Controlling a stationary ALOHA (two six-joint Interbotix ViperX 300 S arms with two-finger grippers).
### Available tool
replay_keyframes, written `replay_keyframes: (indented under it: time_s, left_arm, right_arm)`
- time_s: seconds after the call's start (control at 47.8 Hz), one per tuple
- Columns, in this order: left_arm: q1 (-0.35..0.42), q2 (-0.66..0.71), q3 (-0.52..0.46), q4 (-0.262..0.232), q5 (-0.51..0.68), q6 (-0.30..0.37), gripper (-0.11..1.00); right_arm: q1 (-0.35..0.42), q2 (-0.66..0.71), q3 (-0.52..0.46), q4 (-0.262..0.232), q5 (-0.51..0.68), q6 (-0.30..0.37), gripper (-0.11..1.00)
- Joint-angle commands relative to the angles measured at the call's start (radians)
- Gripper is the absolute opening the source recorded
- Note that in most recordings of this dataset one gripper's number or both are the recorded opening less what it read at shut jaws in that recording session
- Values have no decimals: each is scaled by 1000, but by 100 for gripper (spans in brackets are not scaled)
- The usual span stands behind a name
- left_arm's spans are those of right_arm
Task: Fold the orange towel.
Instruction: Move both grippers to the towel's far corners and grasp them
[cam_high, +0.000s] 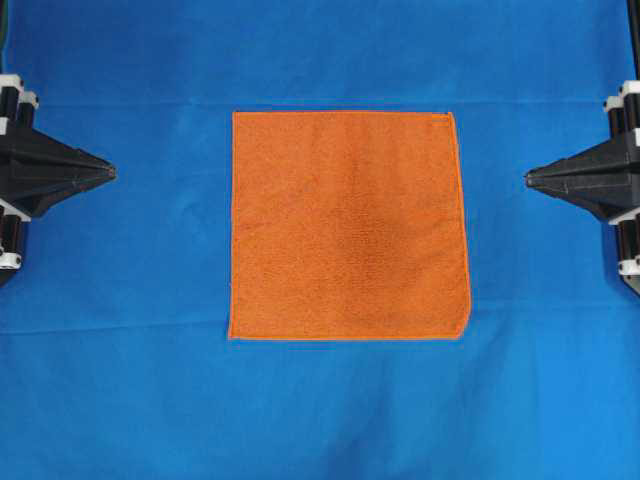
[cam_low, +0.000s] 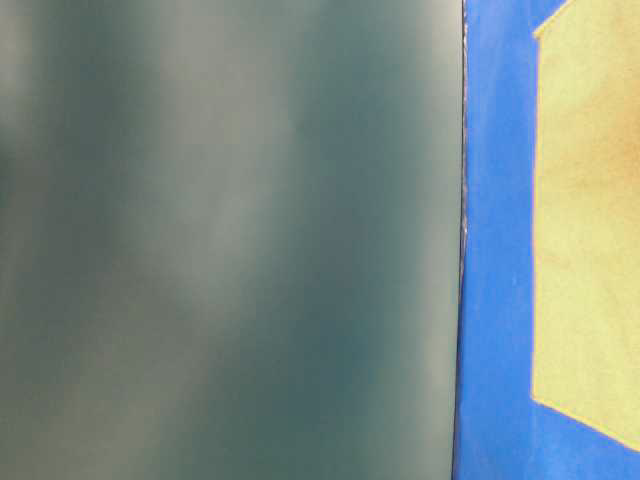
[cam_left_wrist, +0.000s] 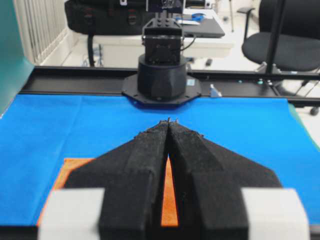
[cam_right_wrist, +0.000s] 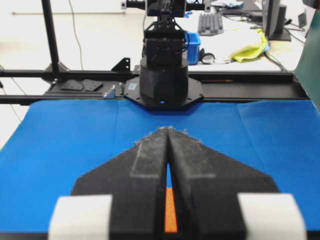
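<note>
The left gripper (cam_high: 110, 172) and right gripper (cam_high: 530, 178) have matte black, wedge-shaped fingers pressed tip to tip, holding nothing. Between them, well apart from both, the orange towel (cam_high: 345, 225) lies flat: square, nubby terry with a stitched hem, on the smooth blue cloth (cam_high: 330, 410).

a large blue cloth (cam_high: 120, 400) covers the surface; the orange towel (cam_high: 345, 225) lies flat, unfolded, at its middle.
</note>
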Motion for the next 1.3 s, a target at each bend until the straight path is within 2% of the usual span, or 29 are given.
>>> replay_keyframes:
  time_s: [0.0,0.125,0.272,0.481,0.669,0.753,0.816,0.899,1.004,1.067,1.171,1.276]
  left_arm:
    - [2,26,-37,-31,21,-11,0]
    - [9,72,-61,-29,38,-3,0]
    - [44,166,-78,-31,38,-6,0]
    - [158,310,-106,-31,37,-14,0]
    - [232,436,-140,-29,35,-14,3]
    - [261,505,-155,-31,29,-14,17]
    - [282,575,-170,-29,9,-14,33]
    - [302,660,-190,-29,-38,-12,60]
    - [344,782,-215,-31,-94,-6,87]
    - [376,851,-230,-31,-120,-8,90]
    - [414,939,-252,-29,-143,-6,88]
    - [437,1019,-272,-29,-164,-3,89]
  right_arm:
    - [-2,9,-18,6,-3,3,0]
    - [-12,9,-37,8,54,5,0]
    - [-75,17,-49,14,130,17,0]
    - [-229,84,-32,18,170,51,0]
    - [-360,225,-26,20,172,67,0]
    - [-408,304,-34,20,172,67,1]
    - [-445,379,-44,18,172,67,5]
    - [-480,460,-60,15,167,66,29]
    - [-512,571,-81,2,164,58,59]
    - [-525,630,-95,-3,156,58,63]
    - [-535,721,-117,-14,129,57,59]
    - [-546,802,-127,-18,87,57,59]
